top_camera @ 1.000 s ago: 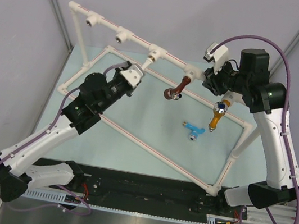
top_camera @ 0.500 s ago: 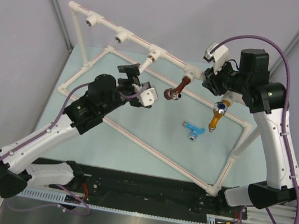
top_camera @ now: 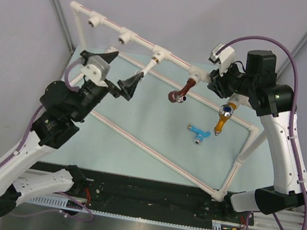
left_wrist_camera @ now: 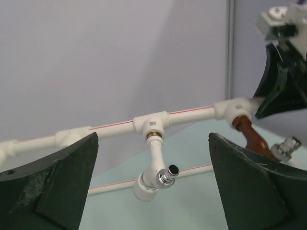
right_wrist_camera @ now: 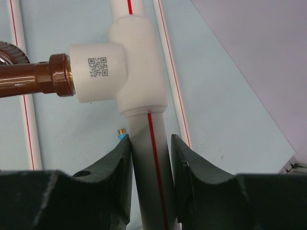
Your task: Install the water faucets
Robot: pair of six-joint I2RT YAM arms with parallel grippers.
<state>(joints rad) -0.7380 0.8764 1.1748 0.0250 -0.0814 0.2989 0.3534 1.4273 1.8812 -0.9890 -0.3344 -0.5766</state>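
I've backed the left gripper [top_camera: 119, 70] off the white faucet [top_camera: 151, 64], fingers wide apart. It hangs from the frame's [top_camera: 139, 41] top rail, seated I judge. The right gripper [right_wrist_camera: 149, 158] clamps that rail beside the brown faucet [top_camera: 182, 90].

My left claw [top_camera: 123, 70] and right claw [right_wrist_camera: 150, 141] are both dark, close to black, with a greenish cast. The frame [top_camera: 142, 41] is white, with a thin red line along each pipe. Its tee [right_wrist_camera: 139, 52] carries a small black square code [right_wrist_camera: 97, 67]. The brown faucet [top_camera: 184, 89] is glossy with a silvery end. The white faucet [left_wrist_camera: 154, 165] ends silvery too, under a brassy ring. The orange-yellow faucet [top_camera: 221, 123] has what looks like a blue spot near its top, too small to be sure. The light blue faucet [top_camera: 197, 133] shows against the paler blue-green tabletop [top_camera: 154, 144]. My cables [top_camera: 296, 155] are purple.
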